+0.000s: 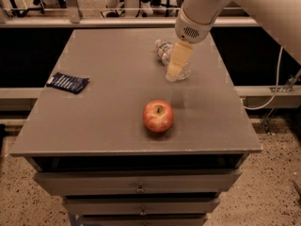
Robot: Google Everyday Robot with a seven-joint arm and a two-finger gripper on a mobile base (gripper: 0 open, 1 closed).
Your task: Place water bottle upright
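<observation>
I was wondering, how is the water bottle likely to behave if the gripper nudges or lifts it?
The water bottle lies on its side on the smooth table, so it will probably roll if nudged. It looks clear and thin-walled, so it is likely light and squashy. The gripper hangs over it.

The white arm runs from the upper right corner and slopes down to the left, ending in a rounded white wrist housing with a small dark grille on its lower face. Below it the pale yellow tool hangs tilted slightly to the left, its tip low over the far right part of the counter; contact with the surface cannot be made out
</observation>
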